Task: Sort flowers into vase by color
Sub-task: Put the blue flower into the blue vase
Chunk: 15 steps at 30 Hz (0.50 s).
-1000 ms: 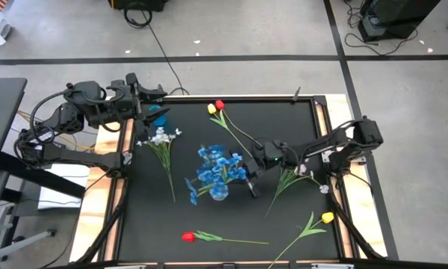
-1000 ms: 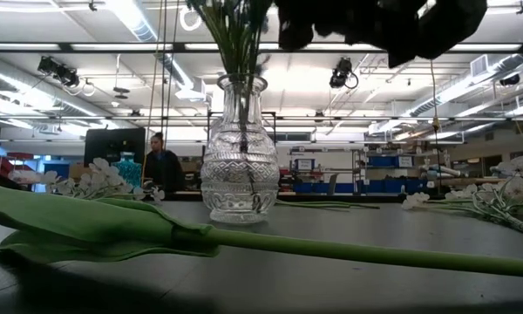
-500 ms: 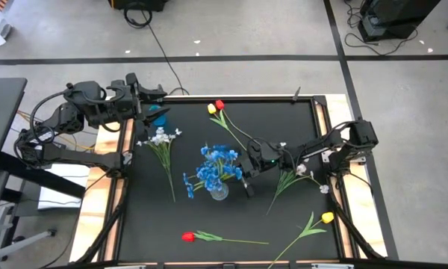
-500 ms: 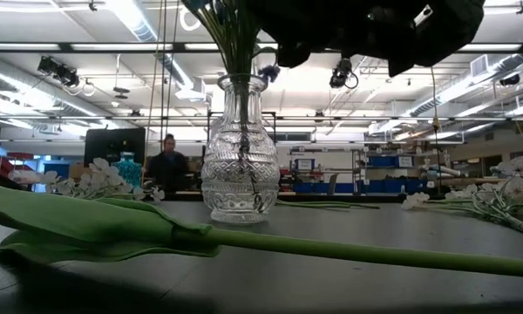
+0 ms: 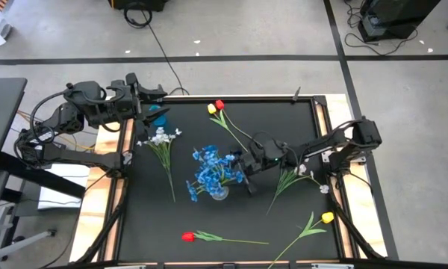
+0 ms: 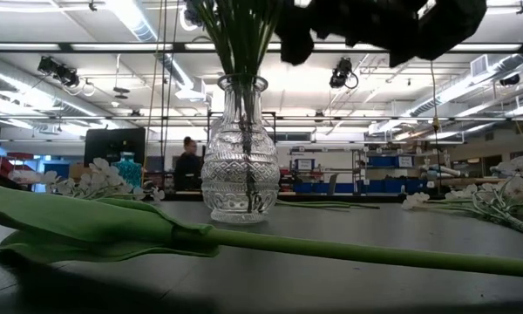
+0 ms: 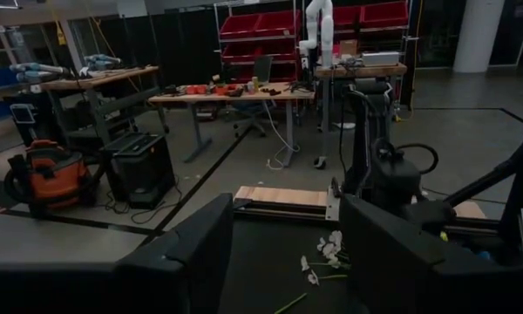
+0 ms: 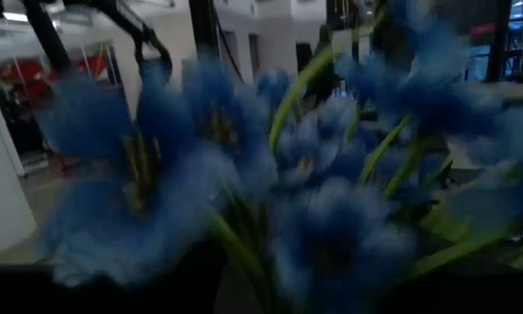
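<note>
A clear cut-glass vase stands on the black table near its middle, with a bunch of blue flowers standing in it, stems down through the mouth. My right gripper reaches in level from the table's right. It is open at the bunch just above the vase, with blossoms filling its wrist view. My left gripper hangs open, high over the far left corner. White sprigs, a red and a yellow tulip, a yellow tulip and a red tulip lie flat. My right gripper comes level from the table's right, with its open fingers on either side of the blue bunch's green stems above the vase's mouth. Whether a finger touches the stems I cannot tell, because the blossoms hide that place.
The near red tulip's green leaf and stem lie across the table's front. A small blue thing sits under the left arm at the far left edge. Wooden rails border the table. A person stands far behind.
My right gripper has rolled a little about its own pointing line and let go of the blue bunch. The stems have fanned out wider in the vase's mouth, and the blossoms have shifted above it. The vase has stayed in place.
</note>
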Available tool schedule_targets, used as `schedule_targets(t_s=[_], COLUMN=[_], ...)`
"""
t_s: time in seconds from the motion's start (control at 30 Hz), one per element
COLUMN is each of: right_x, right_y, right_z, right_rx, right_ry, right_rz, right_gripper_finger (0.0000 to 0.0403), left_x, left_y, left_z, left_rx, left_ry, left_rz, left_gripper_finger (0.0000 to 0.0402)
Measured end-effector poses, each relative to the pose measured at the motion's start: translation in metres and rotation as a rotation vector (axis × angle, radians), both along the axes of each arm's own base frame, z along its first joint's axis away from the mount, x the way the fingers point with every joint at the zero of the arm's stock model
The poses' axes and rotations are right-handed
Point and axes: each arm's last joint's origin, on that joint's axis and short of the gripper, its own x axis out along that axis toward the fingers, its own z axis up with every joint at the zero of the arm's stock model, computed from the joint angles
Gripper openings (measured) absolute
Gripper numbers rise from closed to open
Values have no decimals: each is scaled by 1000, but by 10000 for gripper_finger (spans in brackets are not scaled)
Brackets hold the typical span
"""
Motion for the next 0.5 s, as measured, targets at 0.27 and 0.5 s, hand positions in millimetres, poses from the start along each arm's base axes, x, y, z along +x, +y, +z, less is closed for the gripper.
schedule_targets(t_s=[0.27, 0.5], right_x=[-24, -30], right_y=[-7, -13], right_z=[46, 45], right_rx=[2, -75], right_ry=[-106, 3], right_rz=[-24, -48], right_gripper_finger=[254, 254], left_x=[0, 0], left_y=[0, 0], left_z=[0, 0], left_rx=[0, 0], left_ry=[0, 0], left_rz=[0, 0], left_gripper_finger=[215, 215])
